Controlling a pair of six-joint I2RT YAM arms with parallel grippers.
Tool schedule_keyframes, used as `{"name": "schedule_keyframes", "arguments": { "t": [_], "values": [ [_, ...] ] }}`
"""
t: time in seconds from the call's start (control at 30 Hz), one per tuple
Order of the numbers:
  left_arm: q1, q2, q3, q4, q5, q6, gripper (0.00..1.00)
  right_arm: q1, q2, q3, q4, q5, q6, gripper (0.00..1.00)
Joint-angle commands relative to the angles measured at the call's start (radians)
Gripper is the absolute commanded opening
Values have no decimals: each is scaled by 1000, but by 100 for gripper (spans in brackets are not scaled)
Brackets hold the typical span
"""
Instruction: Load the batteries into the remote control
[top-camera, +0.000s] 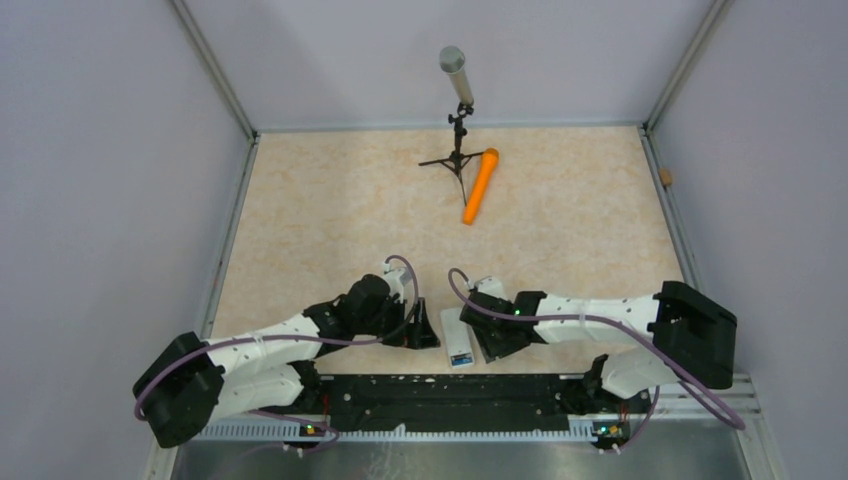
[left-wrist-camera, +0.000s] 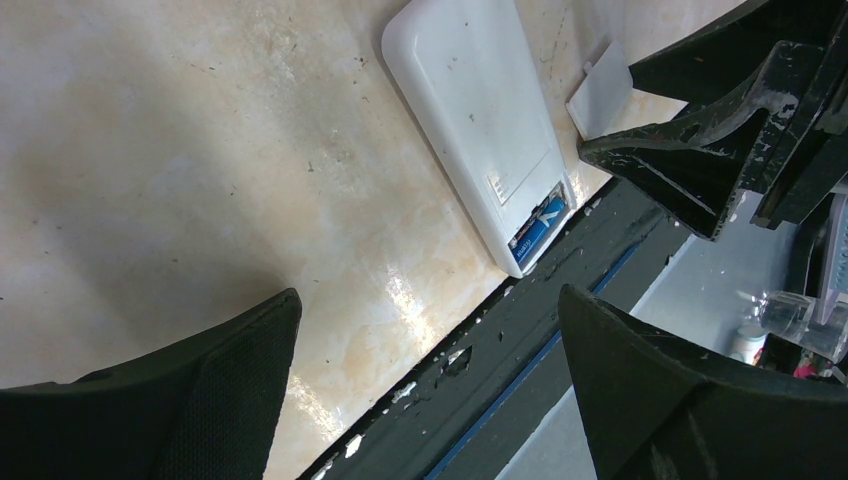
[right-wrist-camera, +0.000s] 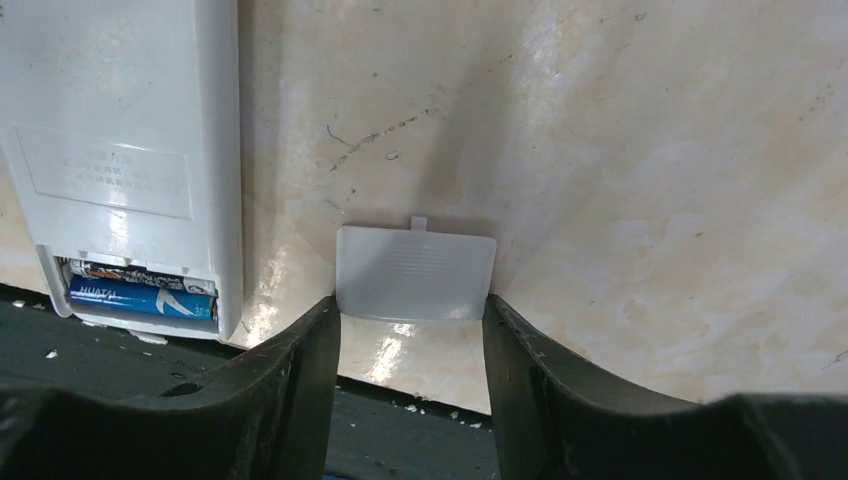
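The white remote control (top-camera: 458, 340) lies back-up at the table's near edge, between my two grippers. Its battery bay is open and two batteries (right-wrist-camera: 140, 298) with blue bands lie inside; they also show in the left wrist view (left-wrist-camera: 538, 228). The remote fills the upper left of the right wrist view (right-wrist-camera: 110, 130). My right gripper (right-wrist-camera: 410, 305) is just right of the remote, its fingertips pressed on both sides of the loose white battery cover (right-wrist-camera: 415, 275), which rests on the table. My left gripper (left-wrist-camera: 428, 300) is open and empty, just left of the remote (left-wrist-camera: 480, 120).
A grey microphone on a black tripod (top-camera: 455, 80) stands at the far middle, with a long orange cylinder (top-camera: 481, 185) lying beside it. A black mounting rail (top-camera: 450, 390) runs along the near edge, right by the remote. Grey walls close in the sides.
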Motion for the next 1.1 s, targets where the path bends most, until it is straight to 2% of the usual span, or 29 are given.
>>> {"name": "schedule_keyframes", "arguments": {
  "t": [0.0,0.17,0.3,0.6,0.87,1.07],
  "values": [
    [2,21,19,-15,-9,12,99,13,18,-35,-17,14,63,44],
    [2,11,46,-47,-44,19,99,13,-4,-38,-15,24,79,26],
    [3,-5,90,-98,-93,37,99,16,-58,-29,-32,25,78,20],
    [38,88,239,-138,-114,120,98,42,-207,-1,-92,5,66,19],
    [68,286,393,-105,-43,203,88,128,-222,27,-101,-5,40,18],
    [71,452,496,-74,63,228,78,184,-217,45,-93,-11,34,18]
  ]
}}
